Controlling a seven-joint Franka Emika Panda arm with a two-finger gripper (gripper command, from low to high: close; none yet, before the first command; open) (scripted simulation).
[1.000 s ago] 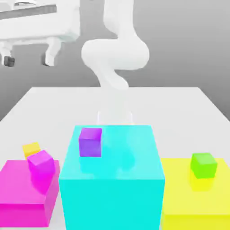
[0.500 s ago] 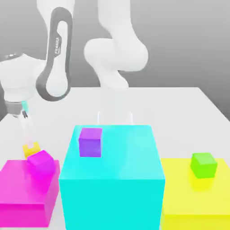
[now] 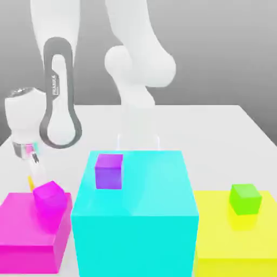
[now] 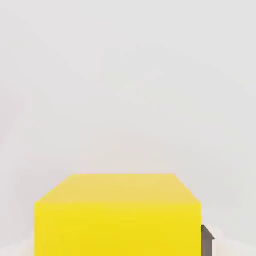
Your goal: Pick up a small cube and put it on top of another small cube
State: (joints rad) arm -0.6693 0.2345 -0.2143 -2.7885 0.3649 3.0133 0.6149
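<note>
The small cube (image 4: 117,215), plain yellow-orange, sits between my fingers in the hand view, with a dark finger pad (image 4: 206,241) against one side. In the exterior view only a sliver of this small cube (image 3: 31,182) shows on the white table, behind the small magenta cube (image 3: 50,197). My gripper (image 3: 35,174) reaches down onto it at the exterior view's left, shut on it. The other small cube (image 3: 245,198), bright green, rests on the big yellow block (image 3: 216,249) at the exterior view's right, far from the gripper.
A tall cyan block (image 3: 135,227) stands in the middle with a small purple cube (image 3: 109,171) on top. The small magenta cube lies on a flat magenta block (image 3: 24,238). The white table (image 3: 216,130) stretches behind the blocks, and the arm's base rises at its back.
The arm came down from above to the yellow-orange cube at the exterior view's left. The fingers, open half a second ago, have closed on it, and it is now mostly hidden.
</note>
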